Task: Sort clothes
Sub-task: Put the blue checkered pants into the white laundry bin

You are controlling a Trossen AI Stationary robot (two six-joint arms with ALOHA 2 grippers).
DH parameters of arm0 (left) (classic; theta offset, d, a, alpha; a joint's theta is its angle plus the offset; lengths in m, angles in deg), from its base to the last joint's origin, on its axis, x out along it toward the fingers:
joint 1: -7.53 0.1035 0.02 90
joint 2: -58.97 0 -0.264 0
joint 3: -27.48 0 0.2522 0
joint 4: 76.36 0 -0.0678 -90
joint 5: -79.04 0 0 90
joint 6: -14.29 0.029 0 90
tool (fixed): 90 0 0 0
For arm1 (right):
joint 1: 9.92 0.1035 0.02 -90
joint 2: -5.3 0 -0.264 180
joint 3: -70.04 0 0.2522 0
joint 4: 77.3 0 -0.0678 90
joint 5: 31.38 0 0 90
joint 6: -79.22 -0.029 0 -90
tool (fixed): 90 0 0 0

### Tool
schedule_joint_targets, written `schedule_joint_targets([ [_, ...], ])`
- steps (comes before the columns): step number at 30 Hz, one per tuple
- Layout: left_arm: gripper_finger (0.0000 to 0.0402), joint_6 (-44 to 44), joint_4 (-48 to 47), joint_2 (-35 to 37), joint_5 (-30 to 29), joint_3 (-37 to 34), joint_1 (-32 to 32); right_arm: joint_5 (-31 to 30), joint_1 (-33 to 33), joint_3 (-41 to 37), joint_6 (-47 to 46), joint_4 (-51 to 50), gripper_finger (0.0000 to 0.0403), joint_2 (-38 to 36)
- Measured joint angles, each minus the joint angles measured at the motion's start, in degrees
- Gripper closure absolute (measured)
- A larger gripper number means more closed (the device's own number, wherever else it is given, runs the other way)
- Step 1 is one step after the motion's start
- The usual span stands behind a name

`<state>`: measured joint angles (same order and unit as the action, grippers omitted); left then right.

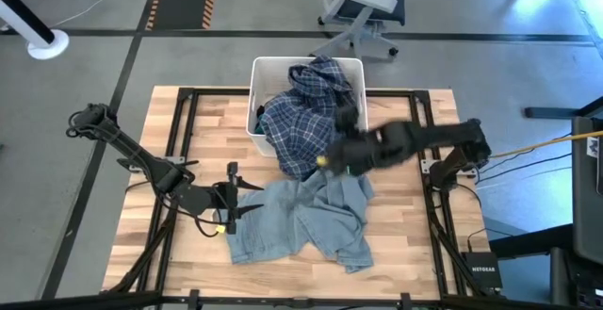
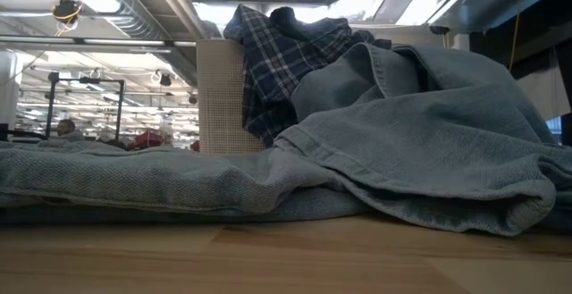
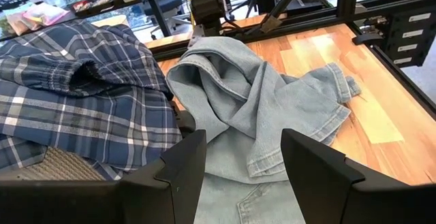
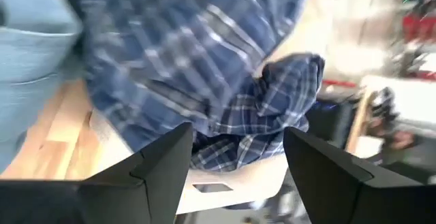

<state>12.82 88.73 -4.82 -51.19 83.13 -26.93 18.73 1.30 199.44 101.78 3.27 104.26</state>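
Overhead, right pincer (image 1: 325,162) spread, apparently empty, above plaid shirt (image 1: 301,126); left pincer (image 1: 232,206) spread beside denim (image 1: 311,218).

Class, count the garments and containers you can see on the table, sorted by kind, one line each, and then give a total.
Blue plaid shirt, spilling from the bin onto the table: 1
Light blue denim garment, spread on the table: 1
White bin: 1
Total: 3
More pieces may lie hidden in the bin under the plaid.
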Motion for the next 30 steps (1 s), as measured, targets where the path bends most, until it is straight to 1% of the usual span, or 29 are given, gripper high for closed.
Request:
schedule_joint_targets([
  [4,0.0215,-0.03,0.34,-0.01,0.00,0.00,-0.01,-7.16,6.15,-5.86,-1.57,0.18,0.0152,0.04],
  [7,0.0215,-0.05,0.36,0.00,0.00,0.00,-0.02,-12.55,9.38,-12.09,-3.88,0.32,0.0152,0.04],
  [9,0.0215,-0.03,0.36,0.00,0.00,0.00,0.00,-13.97,10.90,-16.65,-4.39,0.33,0.0152,0.07],
  [12,0.0215,-0.03,0.36,0.00,0.00,0.00,0.00,-14.17,12.21,-23.28,-4.43,0.91,0.0152,0.09],
  [15,0.0215,-0.03,0.36,0.00,0.00,0.00,0.00,-15.66,12.55,-29.45,-3.89,4.44,0.0152,0.09],
  [20,0.0215,0.19,0.34,0.00,0.00,0.00,0.00,-17.06,12.40,-36.91,0.80,10.08,0.0152,0.13],
  [23,0.0215,0.35,0.34,0.00,-0.01,0.00,0.00,-17.47,12.40,-40.01,4.38,15.11,0.0152,0.13],
  [28,0.0215,0.37,0.34,0.00,0.00,0.00,0.00,-21.55,12.31,-42.83,14.86,24.84,0.0152,0.13],
  [30,0.0215,0.37,0.35,0.00,-0.02,0.00,0.00,-21.13,11.34,-43.53,20.29,28.63,0.0152,0.13],
])
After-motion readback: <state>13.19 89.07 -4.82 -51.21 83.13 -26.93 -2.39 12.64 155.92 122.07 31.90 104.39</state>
